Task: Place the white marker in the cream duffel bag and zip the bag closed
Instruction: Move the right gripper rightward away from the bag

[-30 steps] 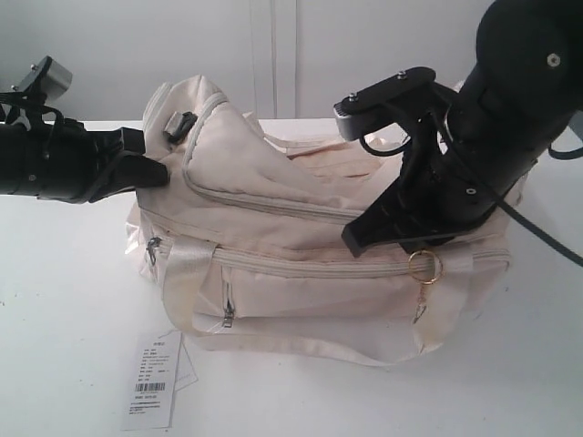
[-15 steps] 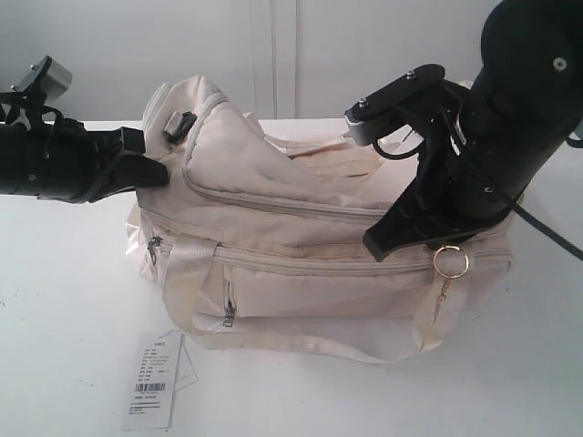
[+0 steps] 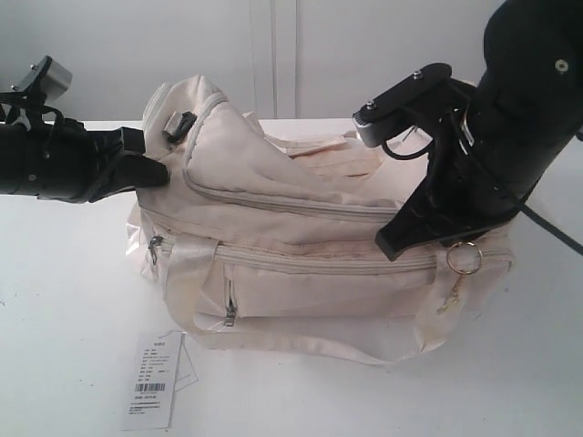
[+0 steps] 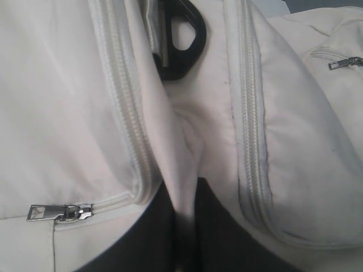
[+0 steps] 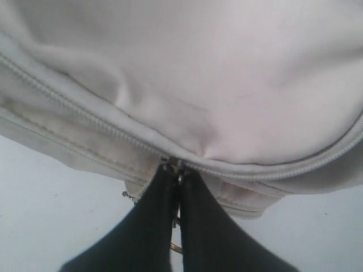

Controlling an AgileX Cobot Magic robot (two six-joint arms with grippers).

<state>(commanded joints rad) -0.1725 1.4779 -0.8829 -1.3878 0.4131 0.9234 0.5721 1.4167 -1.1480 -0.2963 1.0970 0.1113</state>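
Observation:
The cream duffel bag lies on the white table, its curved top zipper running to the right. My right gripper is shut on the zipper pull near the bag's right end, with a gold ring charm hanging just beside it. In the right wrist view the right gripper has both fingers pressed together at the zipper line. My left gripper is shut on a fold of bag fabric at the left end. The white marker is out of view.
A white paper barcode tag lies on the table in front of the bag's left corner. A black buckle sits on the raised left end. Front pocket zips face the camera. A wall stands behind the table.
My right gripper has slid to the right along the top zipper, carrying the pull and the gold ring charm with it. The left arm has stayed in place.

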